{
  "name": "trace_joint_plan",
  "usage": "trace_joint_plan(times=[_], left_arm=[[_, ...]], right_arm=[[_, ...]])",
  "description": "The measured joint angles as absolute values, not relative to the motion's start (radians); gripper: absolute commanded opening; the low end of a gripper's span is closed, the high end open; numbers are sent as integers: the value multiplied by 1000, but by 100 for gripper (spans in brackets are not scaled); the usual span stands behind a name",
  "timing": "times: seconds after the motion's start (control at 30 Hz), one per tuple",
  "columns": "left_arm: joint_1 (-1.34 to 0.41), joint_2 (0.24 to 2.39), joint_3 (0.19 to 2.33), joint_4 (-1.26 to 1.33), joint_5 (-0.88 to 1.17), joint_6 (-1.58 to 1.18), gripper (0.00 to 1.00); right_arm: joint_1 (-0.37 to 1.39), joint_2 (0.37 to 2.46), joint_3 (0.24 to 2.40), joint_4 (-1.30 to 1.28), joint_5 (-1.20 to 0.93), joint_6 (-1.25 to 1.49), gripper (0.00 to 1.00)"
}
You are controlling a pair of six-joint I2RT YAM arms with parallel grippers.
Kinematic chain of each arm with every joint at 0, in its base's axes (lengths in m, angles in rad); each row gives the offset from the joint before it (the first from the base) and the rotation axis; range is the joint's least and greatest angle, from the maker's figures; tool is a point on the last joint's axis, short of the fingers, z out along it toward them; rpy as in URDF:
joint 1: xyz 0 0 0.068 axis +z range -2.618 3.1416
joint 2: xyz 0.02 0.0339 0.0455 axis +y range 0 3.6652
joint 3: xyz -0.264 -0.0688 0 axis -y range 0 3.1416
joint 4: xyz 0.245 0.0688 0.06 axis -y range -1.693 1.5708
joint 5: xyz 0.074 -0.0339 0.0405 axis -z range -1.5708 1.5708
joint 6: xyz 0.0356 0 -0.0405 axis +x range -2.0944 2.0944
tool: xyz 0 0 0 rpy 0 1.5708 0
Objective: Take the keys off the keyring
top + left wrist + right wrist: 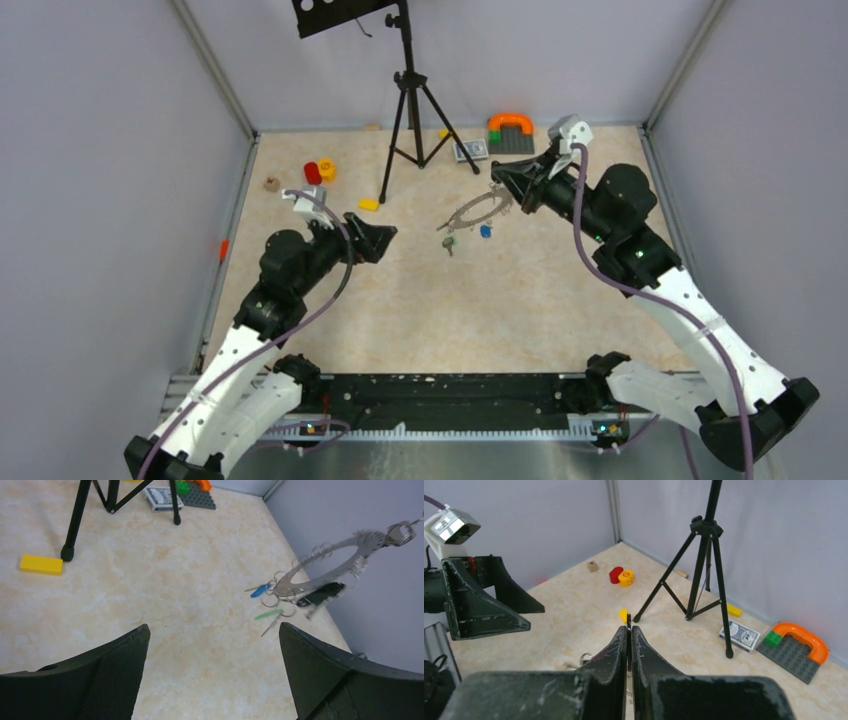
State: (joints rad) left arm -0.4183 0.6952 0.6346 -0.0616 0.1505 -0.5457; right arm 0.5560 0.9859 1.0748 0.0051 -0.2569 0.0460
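1. Nearest you: left end effector (pixel 214 630), fingers spread wide and empty, above the worktop (pixel 150 595) and facing the ring, probably ready to take a key.
2. Keyring (pixel 345 543): held clear of the worktop and tilted, so your keys (pixel 270 614) dangle from its lower end.
3. Right end effector (pixel 629 627): pressed together on the ring's rim, your anchor.
4. Beyond: yellow block (pixel 41 564), tripod (pixel 408 110).

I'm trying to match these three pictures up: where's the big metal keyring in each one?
Top view: the keyring is right of centre, at the right claw.
Left wrist view: upper right, in the air, keys dangling.
Right wrist view: mostly hidden under that shut claw.
Shared landmark: the black tripod.
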Motion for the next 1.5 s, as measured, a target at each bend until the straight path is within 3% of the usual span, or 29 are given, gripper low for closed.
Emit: trace_joint_plan(times=[0.43,0.67,1.17,1.5], left_arm=[[-418,664,861,-45,362,-528,99],[-433,664,875,24,495,-525,99],[-580,752,884,61,511,-419,99],[-785,881,921,146,497,-351,99]], right_arm=[[577,983,1216,-148,-345,172,0],[589,981,1272,-184,-391,243,0],[592,981,1357,-176,-534,363,0],[593,981,1358,-141,-593,438,0]])
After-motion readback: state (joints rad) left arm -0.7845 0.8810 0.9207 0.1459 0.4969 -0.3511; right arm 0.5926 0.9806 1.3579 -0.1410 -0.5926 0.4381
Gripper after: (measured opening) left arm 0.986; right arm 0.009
